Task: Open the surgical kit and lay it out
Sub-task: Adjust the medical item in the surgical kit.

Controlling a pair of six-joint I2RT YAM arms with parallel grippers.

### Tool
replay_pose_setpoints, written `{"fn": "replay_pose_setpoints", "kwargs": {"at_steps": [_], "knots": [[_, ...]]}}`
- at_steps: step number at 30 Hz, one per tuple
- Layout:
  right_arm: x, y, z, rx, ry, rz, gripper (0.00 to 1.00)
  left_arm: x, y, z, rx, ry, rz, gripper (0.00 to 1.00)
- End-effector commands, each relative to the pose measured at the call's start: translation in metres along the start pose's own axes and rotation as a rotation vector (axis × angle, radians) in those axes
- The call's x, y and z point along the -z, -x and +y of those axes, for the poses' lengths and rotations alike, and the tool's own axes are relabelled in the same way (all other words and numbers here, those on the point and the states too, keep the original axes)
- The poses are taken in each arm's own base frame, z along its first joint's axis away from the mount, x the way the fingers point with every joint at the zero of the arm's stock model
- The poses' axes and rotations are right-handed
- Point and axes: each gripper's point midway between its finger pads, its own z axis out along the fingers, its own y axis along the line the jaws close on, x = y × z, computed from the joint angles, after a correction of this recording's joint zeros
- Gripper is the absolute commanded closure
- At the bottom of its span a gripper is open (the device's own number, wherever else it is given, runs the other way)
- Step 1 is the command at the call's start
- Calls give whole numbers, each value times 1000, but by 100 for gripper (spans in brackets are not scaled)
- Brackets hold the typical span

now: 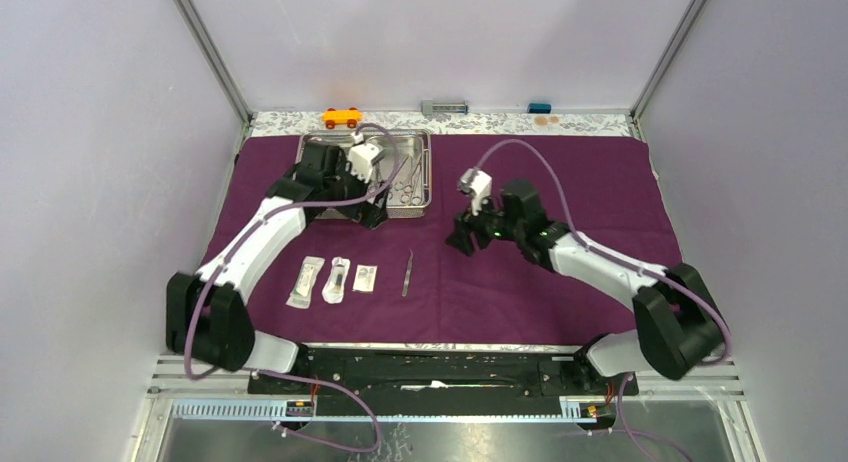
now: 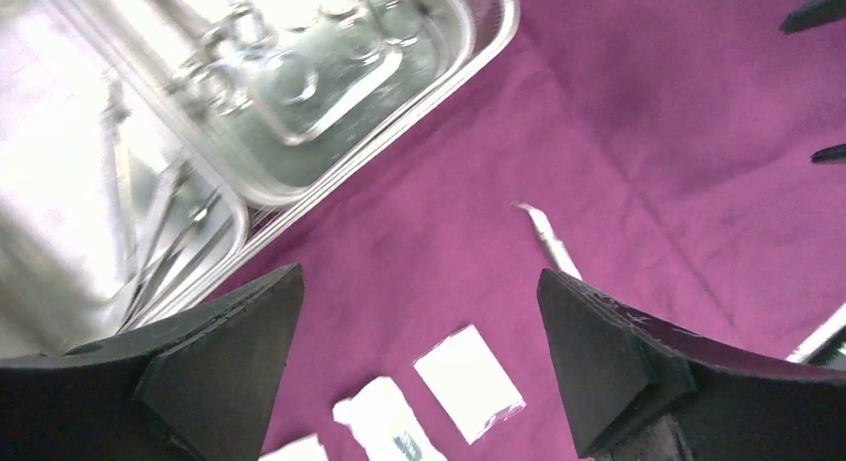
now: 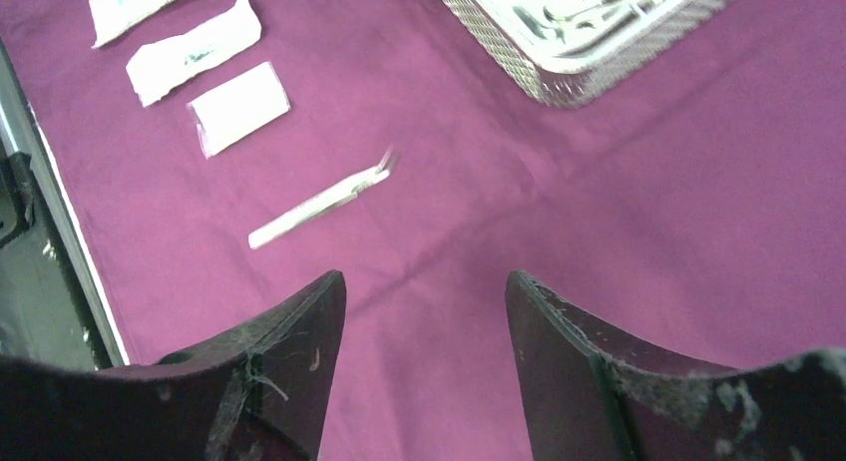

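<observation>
The purple cloth [image 1: 560,182] lies spread flat on the table. The steel tray [image 1: 420,172] sits on it at the back left, with ring-handled forceps [image 1: 405,189] inside; it also shows in the left wrist view [image 2: 469,62] and the right wrist view [image 3: 599,67]. Three white packets [image 1: 335,279] lie in a row near the front, and the tweezers [image 1: 407,273] lie right of them. My left gripper [image 1: 370,214] is open and empty at the tray's front edge. My right gripper [image 1: 465,237] is open and empty over bare cloth mid-table.
A small orange toy car [image 1: 341,116] stands behind the tray on the patterned strip. A grey block [image 1: 444,107] and a blue object [image 1: 540,108] sit along the back edge. Frame posts rise at both back corners.
</observation>
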Motion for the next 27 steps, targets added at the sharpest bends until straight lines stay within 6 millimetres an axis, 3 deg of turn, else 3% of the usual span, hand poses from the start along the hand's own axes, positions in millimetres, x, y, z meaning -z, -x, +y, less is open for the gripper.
{"fn": "replay_pose_setpoints", "kwargs": {"at_steps": [1, 6, 10, 15, 27], "knots": [[-38, 16, 14, 25, -33, 72, 35, 50, 29, 38, -13, 314, -168, 1], [-83, 8, 42, 34, -30, 201, 41, 75, 8, 64, 54, 436, -136, 1], [-107, -10, 56, 28, -33, 300, 46, 86, -9, 90, 175, 450, -110, 1], [-125, -24, 50, 55, -97, 376, 49, 97, -13, 103, 243, 420, -147, 1], [-146, -37, 37, 88, -141, 429, 55, 95, -8, 102, 248, 366, -172, 1]]}}
